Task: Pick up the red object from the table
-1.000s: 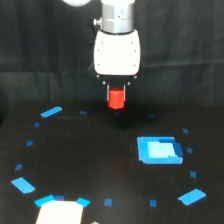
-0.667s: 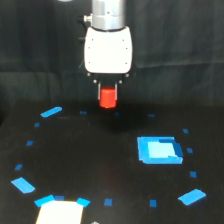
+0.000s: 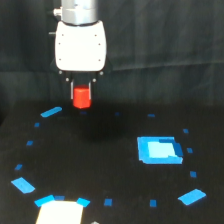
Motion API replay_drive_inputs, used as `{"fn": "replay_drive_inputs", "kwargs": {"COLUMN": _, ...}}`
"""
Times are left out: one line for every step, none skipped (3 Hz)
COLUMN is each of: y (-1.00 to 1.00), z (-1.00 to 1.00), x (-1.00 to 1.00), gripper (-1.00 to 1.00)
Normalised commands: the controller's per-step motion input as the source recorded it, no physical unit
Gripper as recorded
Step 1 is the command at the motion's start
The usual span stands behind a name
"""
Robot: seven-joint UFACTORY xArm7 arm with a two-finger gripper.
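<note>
One small red object (image 3: 82, 98) stands out in the scene — a stubby red-orange block, roughly cylindrical, with a lighter top half and a darker, more saturated lower edge. It is narrower than the white gripper body above it. It hangs in the gripper (image 3: 82, 96), its upper part tucked between two short light-grey fingers (image 3: 73, 90) that show at either side; the gripper is clamped on the block, which is up off the table (image 3: 115, 165) with dark background visible beneath it. A faint dark shadow lies on the surface below and slightly to the right of the block.

The arm comes down from the top edge at the exterior view's left of centre, a grey metallic wrist joining the rounded white housing.

On the matte black table a bright blue rectangle (image 3: 159, 150) lies right of centre, well apart from the block, with a paler blue patch inside it; whether it is a shallow tray or a flat patch cannot be told. Small blue tape marks (image 3: 51, 112) form a loose ring around the surface — one sits just left of the held block, farther back. At the near left edge a pale, whitish rectangle (image 3: 59, 212) is cut off by the frame, with blue tape at its far corners
</note>
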Motion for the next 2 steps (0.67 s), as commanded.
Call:
{"fn": "replay_drive_inputs", "kwargs": {"y": -1.0, "z": 0.43, "x": 1.0, "gripper": -0.21}}
{"fn": "replay_drive_inputs", "kwargs": {"y": -0.83, "z": -1.0, "x": 0.67, "gripper": -1.0}}
